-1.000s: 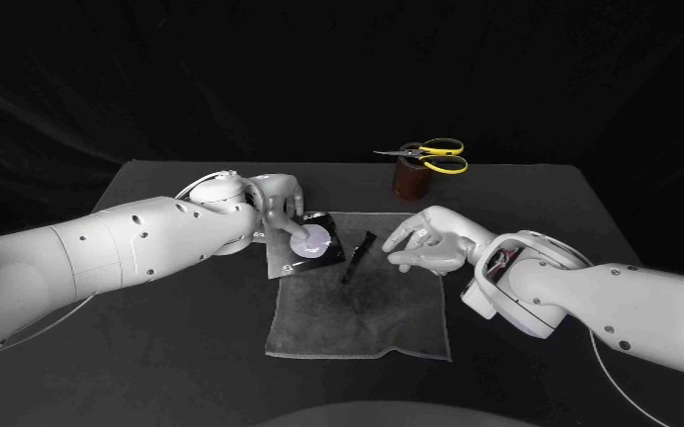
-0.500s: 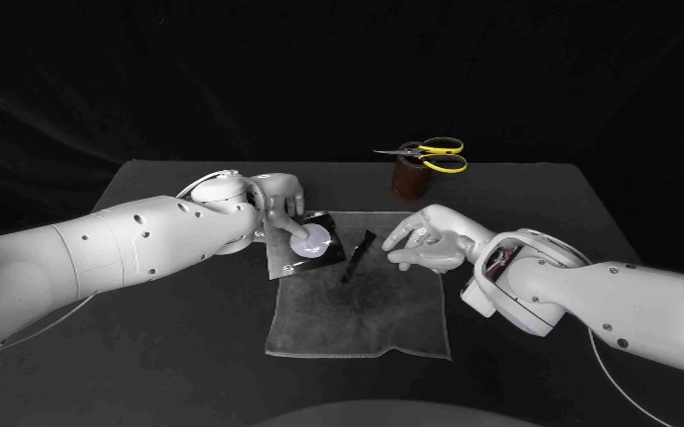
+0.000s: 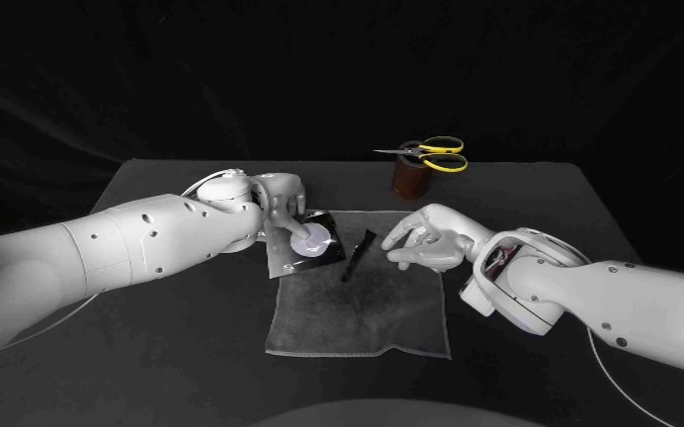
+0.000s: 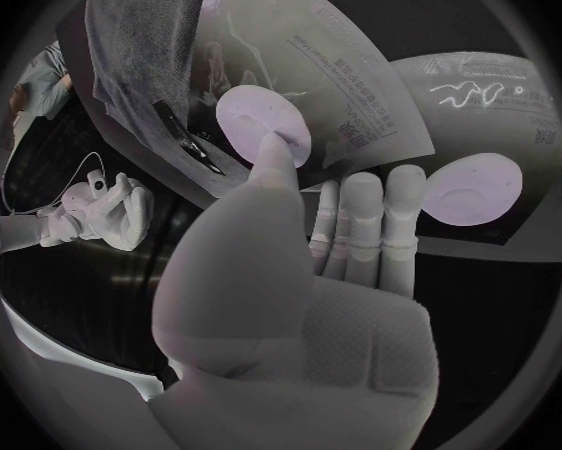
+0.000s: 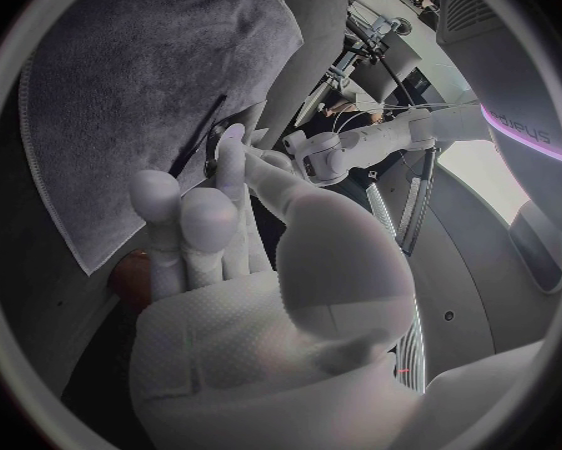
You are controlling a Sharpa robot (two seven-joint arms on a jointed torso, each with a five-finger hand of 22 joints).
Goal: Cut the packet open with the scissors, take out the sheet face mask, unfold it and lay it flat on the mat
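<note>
My left hand [image 3: 283,212] presses on the dark face mask packet [image 3: 305,245] at the mat's far left corner. In the left wrist view the thumb presses on the packet's printed face [image 4: 344,90] and the fingers [image 4: 362,220] lie beside it. A thin dark cut-off strip [image 3: 357,255] lies on the grey mat [image 3: 360,313], also seen as strip [image 5: 201,138] on mat [image 5: 131,80]. My right hand [image 3: 428,239] hovers at the mat's far right edge, its fingers apart and holding nothing. The yellow-handled scissors [image 3: 433,154] lie across the top of a brown holder [image 3: 410,182] behind the mat.
The black table [image 3: 171,348] runs wide on both sides of the mat. The holder with the scissors stands near the table's far edge, just beyond my right hand. A dark backdrop hangs behind the table.
</note>
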